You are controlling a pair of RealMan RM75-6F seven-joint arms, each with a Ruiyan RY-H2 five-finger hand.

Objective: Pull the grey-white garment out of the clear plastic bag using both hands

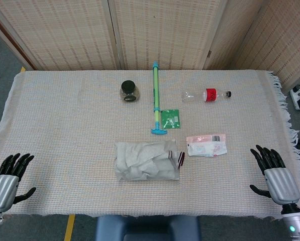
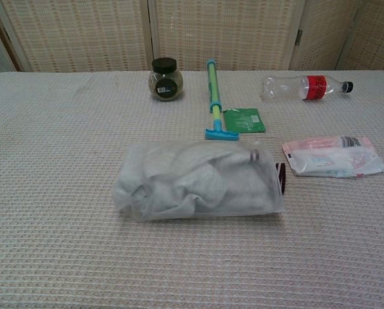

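A clear plastic bag (image 1: 147, 160) (image 2: 198, 180) lies near the table's front middle, with the grey-white garment (image 1: 142, 163) (image 2: 185, 177) folded inside it. Dark red stripes of the garment show at the bag's right end. My left hand (image 1: 8, 182) hovers at the table's front left corner, fingers spread, holding nothing. My right hand (image 1: 274, 175) hovers at the front right edge, also spread and empty. Both hands are far from the bag. The chest view shows neither hand.
Behind the bag lie a green and blue pump (image 1: 156, 98) (image 2: 213, 98), a green sachet (image 1: 170, 119) (image 2: 244, 120), a dark-lidded jar (image 1: 128, 91) (image 2: 165, 78), a plastic bottle (image 1: 206, 95) (image 2: 304, 86) and a pink-white packet (image 1: 206, 145) (image 2: 333, 156). A woven cloth (image 1: 64, 125) covers the table.
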